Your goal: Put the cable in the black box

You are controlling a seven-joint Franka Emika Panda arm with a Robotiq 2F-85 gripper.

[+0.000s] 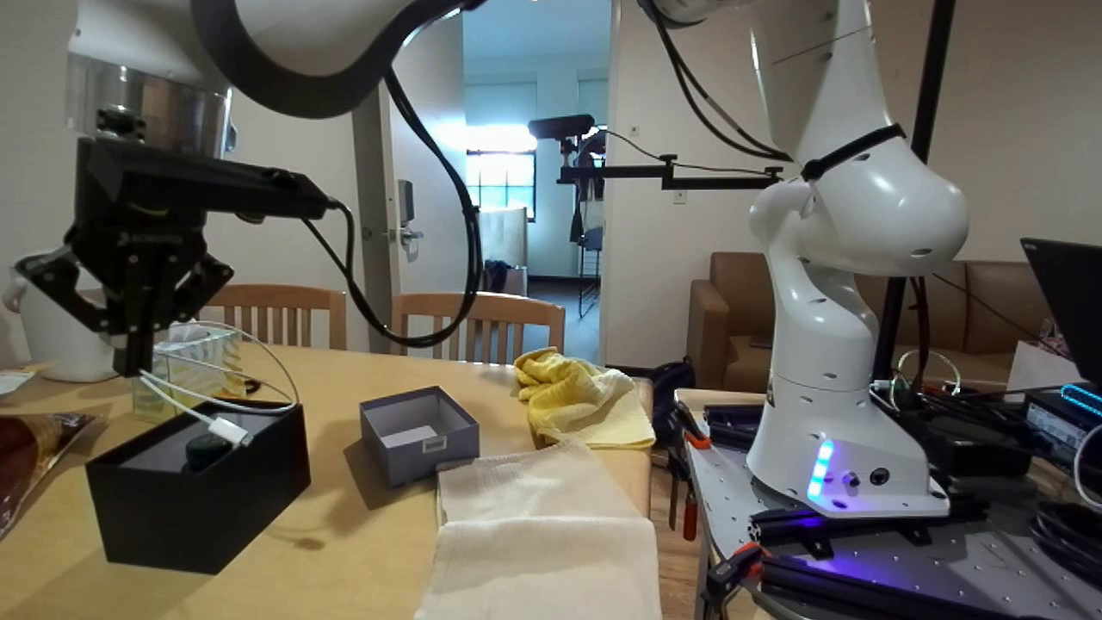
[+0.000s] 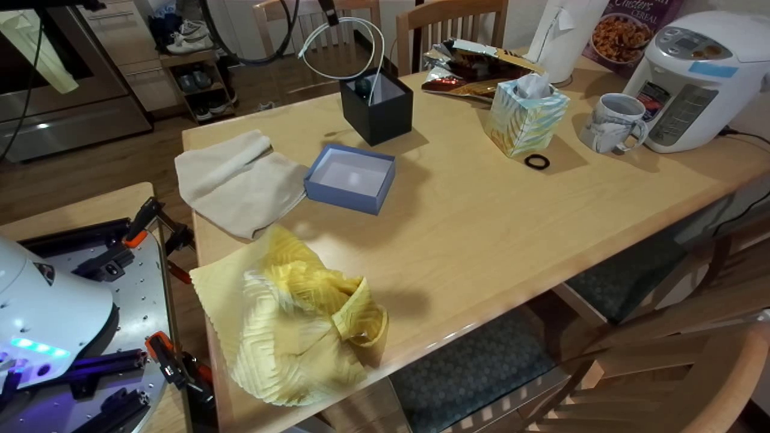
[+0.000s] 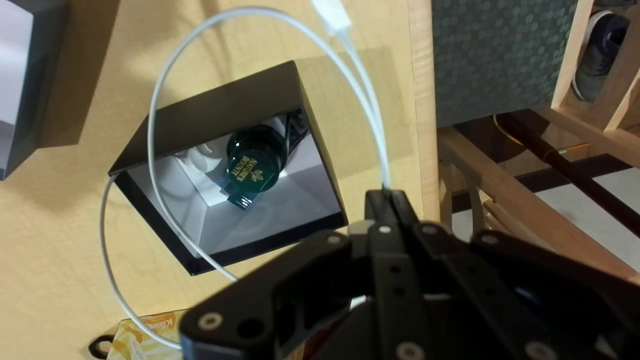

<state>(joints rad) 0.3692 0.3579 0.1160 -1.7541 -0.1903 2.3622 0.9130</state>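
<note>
The matte black open-top box [image 1: 207, 504] stands on the table and shows in both exterior views [image 2: 385, 117]. In the wrist view its outer wall [image 3: 225, 117] and white inside are visible, with a green-capped bottle [image 3: 255, 170] inside. My gripper [image 1: 133, 362] is shut on the white cable [image 3: 367, 100] near its plug end, held above and to one side of the box. The white plug [image 1: 228, 430] hangs free past the fingertips. The cable's loose loop [image 2: 373, 36] arcs over the box, and part of it passes across the opening in the wrist view [image 3: 155, 150].
A smaller grey-blue box [image 2: 349, 186] sits beside the black box. A beige cloth [image 2: 240, 180] and a yellow cloth [image 2: 307, 319] lie nearer the robot base. A tissue box [image 2: 529, 114], a foil bag [image 2: 463, 78], a mug [image 2: 607, 123] and a water dispenser [image 2: 698, 84] stand farther along.
</note>
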